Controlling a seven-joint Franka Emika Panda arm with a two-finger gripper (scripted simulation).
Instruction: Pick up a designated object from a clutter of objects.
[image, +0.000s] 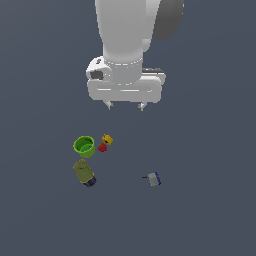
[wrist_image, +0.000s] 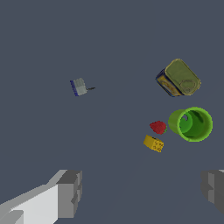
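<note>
tool (image: 125, 106) blocky grey fingers apart | lime cup (image: 84, 146) round, thick-rimmed, glossy | olive can (image: 84, 172) boxy, round-cornered

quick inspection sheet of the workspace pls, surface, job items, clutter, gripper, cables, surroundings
surface: plain dark grey floor, no marks seen
job's thing: green cup upright, open end up, not held
clutter: olive can beside the cup; red piece close against the cup; yellow block next to the red piece; grey-blue thing apart, toward the exterior view's right
gripper: gripper open, empty, above the items, touching nothing
cables: nothing seen
surroundings: nothing seen beyond the arm
</note>
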